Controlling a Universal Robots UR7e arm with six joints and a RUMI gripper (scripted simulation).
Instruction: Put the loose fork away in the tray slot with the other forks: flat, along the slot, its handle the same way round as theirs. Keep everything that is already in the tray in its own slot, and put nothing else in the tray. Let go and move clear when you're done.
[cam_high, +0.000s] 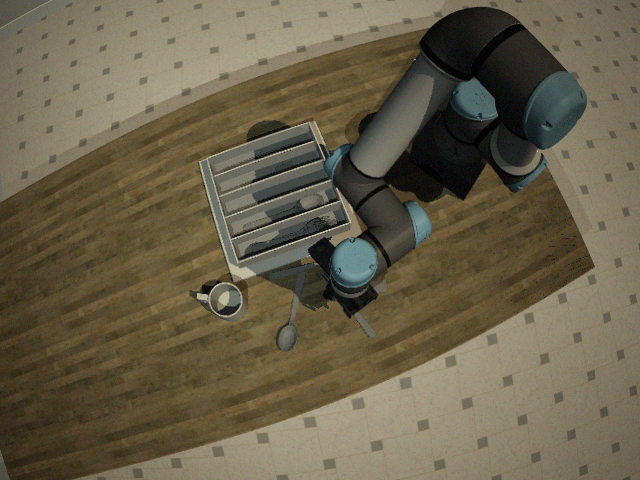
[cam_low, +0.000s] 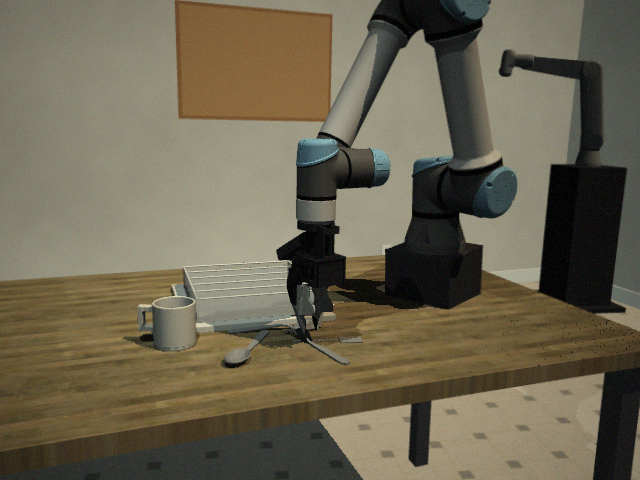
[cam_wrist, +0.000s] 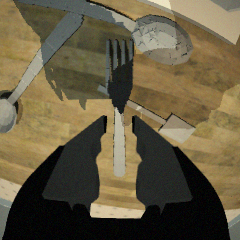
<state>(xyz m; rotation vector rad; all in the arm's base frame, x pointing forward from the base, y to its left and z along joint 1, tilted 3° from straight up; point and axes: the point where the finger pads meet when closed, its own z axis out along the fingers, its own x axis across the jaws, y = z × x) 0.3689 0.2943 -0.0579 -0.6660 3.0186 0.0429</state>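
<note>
The loose fork lies on the wooden table in front of the tray, its tines toward the tray and its handle pointing away; its handle also shows in the side view and from above. My gripper is low over it, and its fingers straddle the fork's neck with a narrow gap on each side. In the side view the fingertips are just above the table. The white slotted tray holds forks in its nearest slot, tines at the right end, and a spoon in the slot behind.
A loose spoon lies left of the fork. A second spoon lies along the tray's front edge. A knife-like piece crosses under the fork. A white mug stands at the tray's front left corner.
</note>
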